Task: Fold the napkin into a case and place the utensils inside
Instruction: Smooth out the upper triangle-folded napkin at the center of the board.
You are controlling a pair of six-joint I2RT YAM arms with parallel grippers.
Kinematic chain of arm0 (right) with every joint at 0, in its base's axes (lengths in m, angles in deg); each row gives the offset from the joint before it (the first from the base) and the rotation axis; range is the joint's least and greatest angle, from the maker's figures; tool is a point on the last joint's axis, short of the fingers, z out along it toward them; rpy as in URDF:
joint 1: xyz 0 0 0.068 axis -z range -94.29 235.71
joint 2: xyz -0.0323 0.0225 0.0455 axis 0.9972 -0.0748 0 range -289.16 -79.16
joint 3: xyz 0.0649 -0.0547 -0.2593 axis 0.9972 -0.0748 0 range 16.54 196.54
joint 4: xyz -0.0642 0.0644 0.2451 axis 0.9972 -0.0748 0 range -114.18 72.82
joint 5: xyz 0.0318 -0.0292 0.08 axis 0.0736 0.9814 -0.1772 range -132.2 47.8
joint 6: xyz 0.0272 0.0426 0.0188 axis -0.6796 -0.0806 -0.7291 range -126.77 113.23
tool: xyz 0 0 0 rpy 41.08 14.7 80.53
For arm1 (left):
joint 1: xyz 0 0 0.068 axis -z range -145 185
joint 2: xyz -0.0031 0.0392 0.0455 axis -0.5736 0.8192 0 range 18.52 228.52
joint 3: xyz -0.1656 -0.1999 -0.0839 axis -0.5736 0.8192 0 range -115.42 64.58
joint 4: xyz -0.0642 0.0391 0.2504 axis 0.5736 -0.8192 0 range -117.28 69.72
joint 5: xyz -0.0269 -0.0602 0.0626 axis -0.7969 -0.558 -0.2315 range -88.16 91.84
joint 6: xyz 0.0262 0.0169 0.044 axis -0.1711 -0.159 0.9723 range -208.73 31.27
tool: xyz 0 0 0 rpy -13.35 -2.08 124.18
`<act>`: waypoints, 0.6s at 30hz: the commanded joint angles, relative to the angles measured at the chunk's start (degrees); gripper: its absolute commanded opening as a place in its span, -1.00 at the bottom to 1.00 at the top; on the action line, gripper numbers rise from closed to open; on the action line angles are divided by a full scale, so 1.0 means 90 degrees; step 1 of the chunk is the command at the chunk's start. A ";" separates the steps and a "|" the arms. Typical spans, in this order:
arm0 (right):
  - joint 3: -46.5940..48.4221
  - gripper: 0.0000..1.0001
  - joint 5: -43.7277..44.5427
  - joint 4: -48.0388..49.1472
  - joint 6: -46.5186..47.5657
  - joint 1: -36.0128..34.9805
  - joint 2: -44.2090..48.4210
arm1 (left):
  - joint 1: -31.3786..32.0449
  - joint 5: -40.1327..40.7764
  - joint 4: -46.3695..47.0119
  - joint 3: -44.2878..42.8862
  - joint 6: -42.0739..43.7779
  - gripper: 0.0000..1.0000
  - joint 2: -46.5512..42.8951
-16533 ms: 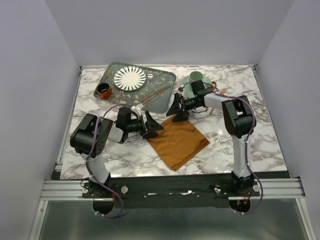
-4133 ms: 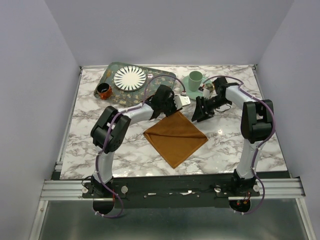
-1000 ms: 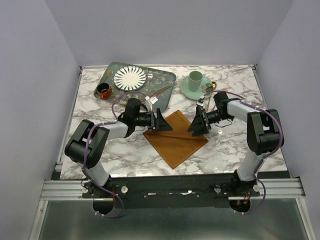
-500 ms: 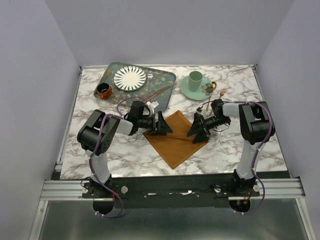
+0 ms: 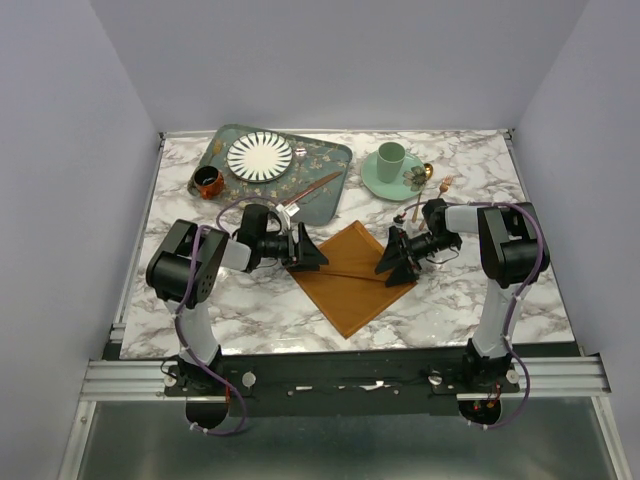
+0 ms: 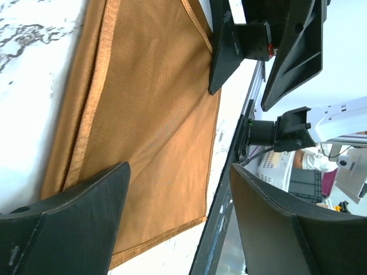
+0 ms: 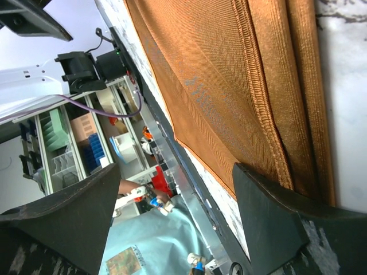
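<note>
The rust-orange napkin (image 5: 350,290) lies on the marble table as a diamond, with a crease line running across it between the two grippers. My left gripper (image 5: 308,258) is open and sits low at the napkin's left corner. In the left wrist view the napkin (image 6: 155,114) fills the space between my spread left gripper (image 6: 178,223). My right gripper (image 5: 396,268) is open at the right corner, one finger lying over the layered hems of the napkin (image 7: 229,74). Copper utensils lie apart: a knife-like piece (image 5: 315,186) on the tray, a spoon (image 5: 428,172) and a fork (image 5: 445,184).
A patterned green tray (image 5: 330,160) at the back left holds a striped plate (image 5: 260,156). A small brown cup (image 5: 208,182) stands at the tray's left edge. A green cup on a saucer (image 5: 390,165) stands at the back right.
My right gripper has dropped onto the napkin's right corner and narrowed slightly. My left gripper moved right, then slid back to the left corner. A crease line now shows across the cloth.
</note>
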 commanded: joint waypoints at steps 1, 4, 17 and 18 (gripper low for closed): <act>0.0027 0.73 0.1087 -0.0034 0.0251 0.0075 -0.0233 | 0.0030 0.0082 -0.0472 0.0214 0.0569 0.58 -0.0123; 0.0280 0.70 0.1029 -0.0316 0.0524 -0.0052 -0.0009 | 0.0264 -0.0006 -0.0481 0.0195 0.0549 0.47 -0.0503; 0.0936 0.34 0.2209 -0.1177 0.1042 -0.0121 0.1330 | 0.0461 0.3157 -0.5177 -0.1503 0.5086 -0.38 -0.1775; 0.0897 0.34 0.2500 -0.1157 0.1042 -0.0130 0.1398 | 0.0471 0.3274 -0.5333 -0.1553 0.5197 -0.38 -0.1716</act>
